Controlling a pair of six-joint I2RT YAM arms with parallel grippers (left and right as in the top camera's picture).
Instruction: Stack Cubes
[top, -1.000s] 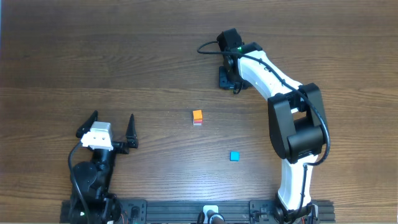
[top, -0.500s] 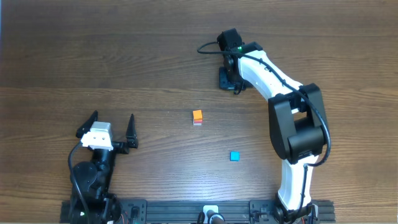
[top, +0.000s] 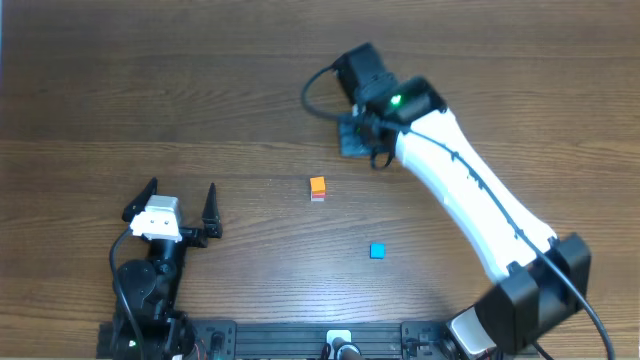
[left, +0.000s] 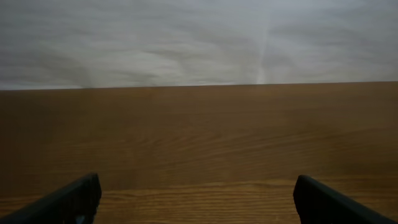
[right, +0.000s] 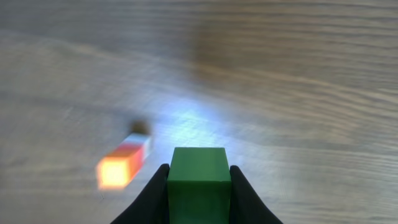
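Clamping a plain, matte green cube (right: 199, 177) by two opposite sides, right fingers (right: 244, 202) hold it above the counter (top: 200, 80) near an orange cube (top: 317, 184) stacked on a red and a pale cube (top: 317, 197); left fingers (left: 68, 199) gape, empty.

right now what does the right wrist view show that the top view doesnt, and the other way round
Right wrist view: the green cube, clamped in the right pincer. Top view: the blue cube, lying by itself nearer the arm bases, and the left pincer, open and well away from the cubes. Both: the orange cube stacked on a red and a pale cube, and the wooden table.
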